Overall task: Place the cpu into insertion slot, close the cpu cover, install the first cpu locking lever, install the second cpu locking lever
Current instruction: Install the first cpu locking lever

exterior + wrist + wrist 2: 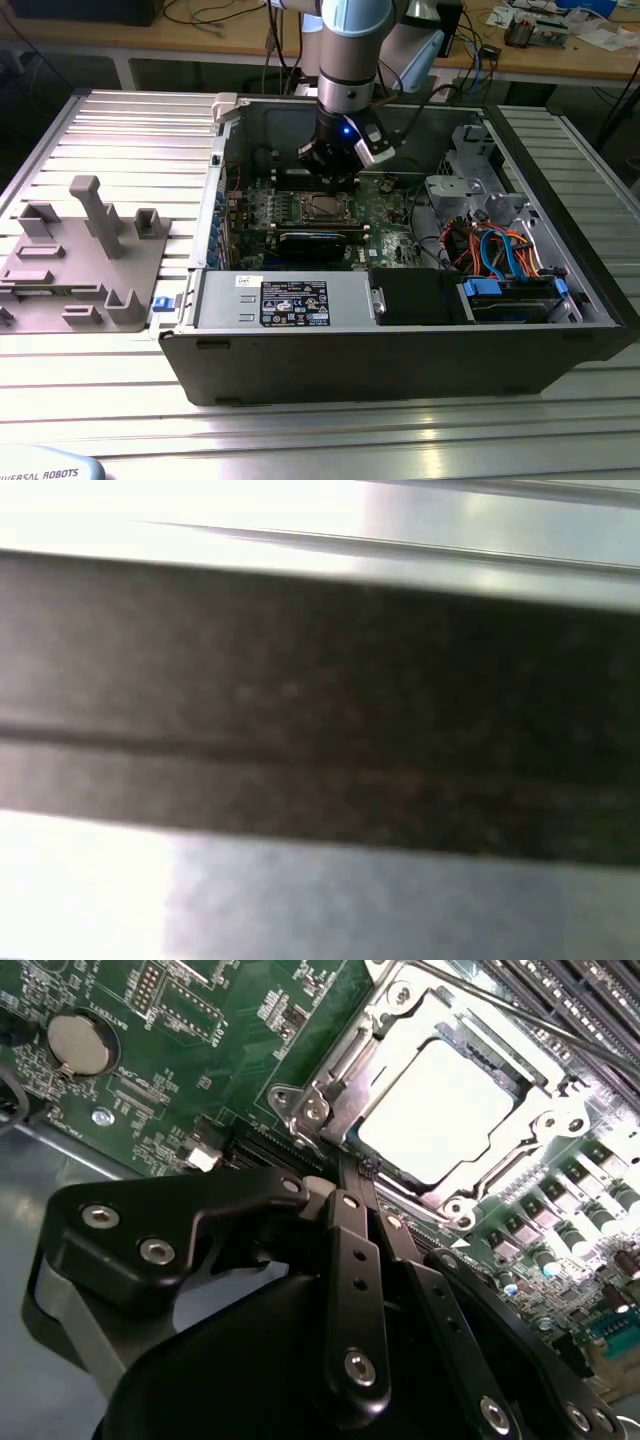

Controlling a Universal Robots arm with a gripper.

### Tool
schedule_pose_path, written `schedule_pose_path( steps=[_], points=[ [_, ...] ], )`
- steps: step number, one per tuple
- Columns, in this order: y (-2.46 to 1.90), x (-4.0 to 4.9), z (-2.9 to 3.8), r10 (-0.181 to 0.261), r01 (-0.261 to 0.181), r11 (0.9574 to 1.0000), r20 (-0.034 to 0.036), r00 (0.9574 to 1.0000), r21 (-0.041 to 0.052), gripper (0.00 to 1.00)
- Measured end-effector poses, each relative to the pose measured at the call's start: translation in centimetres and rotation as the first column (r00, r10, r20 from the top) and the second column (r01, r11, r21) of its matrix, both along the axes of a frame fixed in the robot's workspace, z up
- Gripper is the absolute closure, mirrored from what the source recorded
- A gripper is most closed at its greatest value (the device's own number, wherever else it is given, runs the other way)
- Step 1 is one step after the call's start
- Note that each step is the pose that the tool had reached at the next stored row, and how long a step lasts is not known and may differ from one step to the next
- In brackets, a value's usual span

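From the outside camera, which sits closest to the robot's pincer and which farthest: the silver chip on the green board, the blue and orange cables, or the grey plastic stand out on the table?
1. The cpu: right below the pincer, mid-board.
2. The blue and orange cables: inside the case, toward the exterior view's right.
3. The grey plastic stand: outside the case, far on the exterior view's left.

— How is the light where I work?
— Even and soft in the exterior view; a small blue lamp (pixel 347 128) glows on my wrist; glare bleaches the cpu (pixel 440 1110) white in the second wrist view.
— And sharpness?
— The first wrist view is all blur; a dark band (pixel 320 700) between washed-out bright strips.
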State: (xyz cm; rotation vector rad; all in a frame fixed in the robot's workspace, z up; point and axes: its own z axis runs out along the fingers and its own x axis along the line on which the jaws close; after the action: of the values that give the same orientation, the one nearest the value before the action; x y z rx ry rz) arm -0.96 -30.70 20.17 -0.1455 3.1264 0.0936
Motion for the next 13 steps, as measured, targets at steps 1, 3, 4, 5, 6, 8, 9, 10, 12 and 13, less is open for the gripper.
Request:
schedule_pose_path(
  steps=[1, 3, 4, 5, 6, 8, 9, 10, 12, 13],
  points=[
    [0.00, 0.08, -0.01, 0.000, 0.000, 1.0000, 0.0001, 1.0000, 0.0007, 0.89],
    [0.02, 0.19, -0.02, 0.000, 0.000, 1.0000, 0.0001, 1.0000, 0.0036, 0.89],
    [0.02, 0.22, -0.01, 0.000, 0.000, 1.0000, 0.0001, 1.0000, 0.0050, 0.89],
    [0.02, 0.26, -0.02, 0.000, 0.000, 1.0000, 0.0001, 1.0000, 0.0060, 0.89],
    [0.04, 0.31, -0.01, 0.000, 0.000, 1.0000, 0.0000, 1.0000, 0.0063, 0.89],
    [0.06, 0.33, 0.00, 0.000, 0.000, 1.0000, -0.0001, 1.0000, 0.0062, 0.89],
    [0.07, 0.33, 0.02, 0.000, 0.000, 1.0000, -0.0001, 1.0000, 0.0062, 0.89],
    [0.08, 0.34, 0.05, 0.000, 0.000, 1.0000, 0.0000, 1.0000, 0.0064, 0.89],
    [0.08, 0.34, 0.16, 0.000, 0.000, 1.0000, 0.0002, 1.0000, 0.0064, 0.89],
    [0.08, 0.34, 0.22, 0.000, 0.000, 1.0000, 0.0000, 1.0000, 0.0063, 0.89]
  ],
)
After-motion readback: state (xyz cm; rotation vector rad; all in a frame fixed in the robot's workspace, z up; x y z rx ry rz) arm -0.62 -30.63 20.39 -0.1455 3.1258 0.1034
